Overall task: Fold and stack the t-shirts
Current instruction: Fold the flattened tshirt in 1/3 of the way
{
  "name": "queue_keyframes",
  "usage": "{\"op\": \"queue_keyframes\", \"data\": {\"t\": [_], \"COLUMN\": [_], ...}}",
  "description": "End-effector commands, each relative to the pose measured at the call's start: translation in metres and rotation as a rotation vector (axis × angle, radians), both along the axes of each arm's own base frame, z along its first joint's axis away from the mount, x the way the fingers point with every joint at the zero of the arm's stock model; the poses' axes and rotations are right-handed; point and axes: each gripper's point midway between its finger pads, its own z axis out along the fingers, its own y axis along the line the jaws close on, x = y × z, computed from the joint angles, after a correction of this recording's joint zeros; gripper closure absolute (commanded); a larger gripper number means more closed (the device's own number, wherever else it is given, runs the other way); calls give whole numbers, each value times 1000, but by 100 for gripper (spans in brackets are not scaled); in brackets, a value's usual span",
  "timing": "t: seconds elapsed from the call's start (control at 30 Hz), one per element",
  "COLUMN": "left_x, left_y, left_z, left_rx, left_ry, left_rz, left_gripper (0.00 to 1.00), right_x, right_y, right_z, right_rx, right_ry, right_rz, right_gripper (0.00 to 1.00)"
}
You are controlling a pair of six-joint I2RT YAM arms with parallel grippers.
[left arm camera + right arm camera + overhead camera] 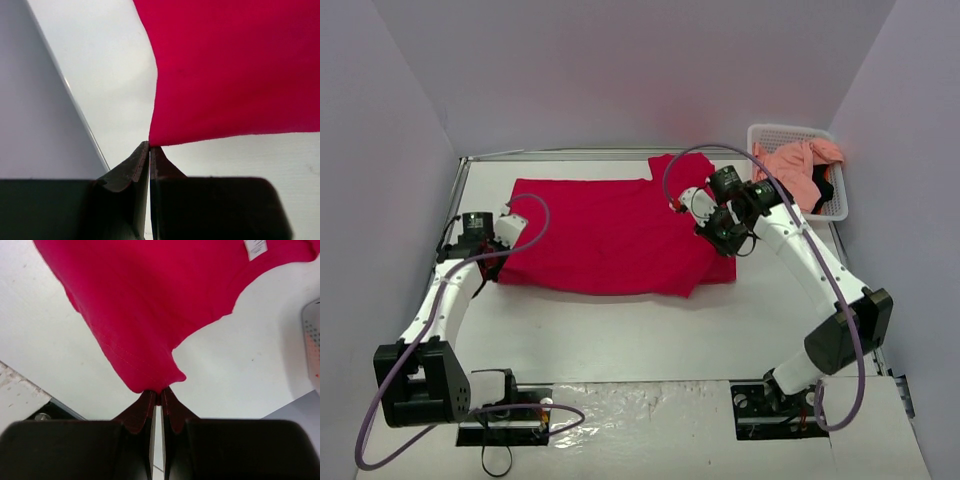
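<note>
Top view:
- Red t-shirt point(610, 235) lies spread across the middle of the white counter point(650, 330), long side running left to right. One sleeve points toward the far wall. The near right corner looks doubled over.
- Left hand point(496, 262) sits at the shirt's near left corner, low to the counter.
- Right hand point(708, 226) is at the shirt's right end, over the cloth.
- From up here I cannot tell how the fingers of either hand are set.
- White lattice basket point(841, 205) stands in the far right corner, well apart from the red shirt.
- In the basket, a pink t-shirt point(790, 160) lies crumpled and drapes over the rim. A bit of black garment point(824, 190) shows beside it.

Left wrist view:
- Left hand point(149, 147) has its fingers pressed together, with no gap at the tips.
- The pointed corner of the red t-shirt point(240, 75) runs straight into the tips, so the hand is pinching that corner.
- Cloth fans up and to the right, smooth and taut.
- Bare counter point(100, 75) shows to the left, with a pale wall point(30, 100) past its edge.

Right wrist view:
- Right hand point(159, 392) is likewise clamped tight, gripping a rounded, bunched bit of the red t-shirt point(150, 300) along a stitched hem.
- Cloth spreads upward from the grip.
- White label point(256, 247) shows on the shirt at the top right.
- Counter point(240, 370) is visible on both sides.
- A sliver of the basket point(312, 340) shows at the right edge.
</note>
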Motion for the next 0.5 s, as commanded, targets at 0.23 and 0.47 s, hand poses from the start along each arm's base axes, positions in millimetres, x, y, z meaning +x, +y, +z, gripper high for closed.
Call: {"op": "queue_keyframes", "data": {"t": [0.23,0.47], "left_x": [38,60], "left_y": [11,19], "left_z": [33,22], "left_rx": [-8,5], "left_ry": [-45,-25], "left_rz": [84,92], "left_gripper": [98,98], "right_x": [88,144], "right_y": [-2,-5], "right_z": [8,-9], "right_rx": [-25,-30], "right_ry": [-45,-47], "right_rz": [-50,-115], "right_gripper": [100,100]}}
